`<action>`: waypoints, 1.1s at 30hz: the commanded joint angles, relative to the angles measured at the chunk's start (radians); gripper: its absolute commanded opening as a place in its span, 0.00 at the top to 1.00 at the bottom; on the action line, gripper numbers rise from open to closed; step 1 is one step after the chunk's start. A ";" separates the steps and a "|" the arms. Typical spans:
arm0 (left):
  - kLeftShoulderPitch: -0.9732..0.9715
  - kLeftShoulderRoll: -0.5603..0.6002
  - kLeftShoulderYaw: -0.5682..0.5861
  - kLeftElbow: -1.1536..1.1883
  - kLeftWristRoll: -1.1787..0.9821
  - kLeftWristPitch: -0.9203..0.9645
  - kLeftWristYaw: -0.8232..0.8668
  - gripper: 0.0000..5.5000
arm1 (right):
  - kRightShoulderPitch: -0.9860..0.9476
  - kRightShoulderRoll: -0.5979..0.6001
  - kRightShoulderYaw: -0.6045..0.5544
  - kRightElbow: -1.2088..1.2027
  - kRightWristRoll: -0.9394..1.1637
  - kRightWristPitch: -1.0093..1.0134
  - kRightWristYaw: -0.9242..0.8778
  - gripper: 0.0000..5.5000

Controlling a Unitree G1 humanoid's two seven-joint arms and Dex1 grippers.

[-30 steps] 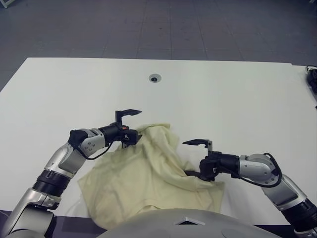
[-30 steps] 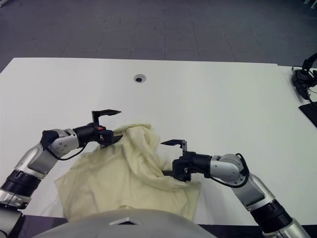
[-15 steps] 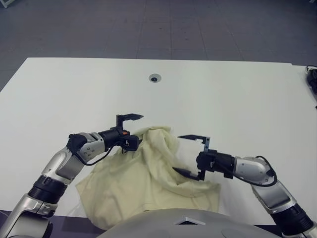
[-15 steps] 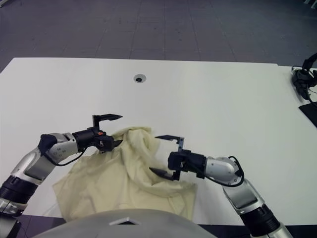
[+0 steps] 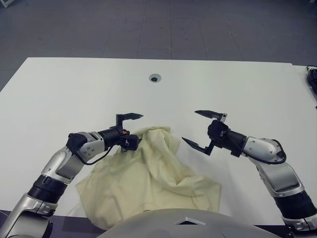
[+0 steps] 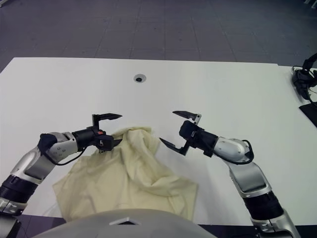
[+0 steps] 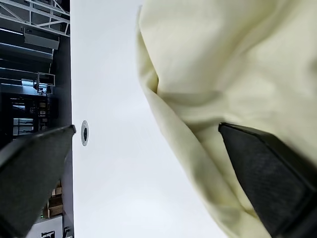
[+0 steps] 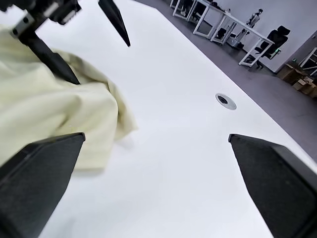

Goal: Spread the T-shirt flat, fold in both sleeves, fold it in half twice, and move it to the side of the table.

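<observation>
T-shirt (image 5: 148, 183) lies crumpled, not yet spread. Left claw (image 5: 134, 130) gapes, gripping nothing, with the cloth's edge at its lower finger. Right claw (image 5: 189, 126) gapes empty, the cloth just beside it. Risk: a shallow pinch slips, or catches two layers, causing bunching.

One pale yellow T-shirt (image 5: 148, 183) is lying crumpled by the front edge of the one white desk (image 5: 74, 89). Two grippers are hanging over it, the left gripper (image 5: 138, 129) and the right gripper (image 5: 189, 126), each spreading two fingers apart. One round cable hole (image 5: 155, 78) is sitting toward the far edge. One black cable tangle (image 6: 302, 77) is lying at the right edge.
</observation>
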 commanded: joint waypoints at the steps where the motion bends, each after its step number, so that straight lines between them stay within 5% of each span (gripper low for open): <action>1: 0.001 0.010 -0.001 0.013 0.019 0.001 -0.007 0.02 | -0.045 -0.063 0.063 0.093 -0.228 -0.229 -0.029 0.02; 12: -0.001 0.006 -0.006 0.012 0.028 -0.005 -0.005 0.02 | -0.151 -0.129 0.168 0.285 -0.730 -0.703 -0.260 0.02; 33: 0.005 -0.001 -0.016 0.004 0.041 0.001 -0.007 0.02 | -0.261 -0.038 0.288 0.428 -0.805 -0.798 -0.353 0.66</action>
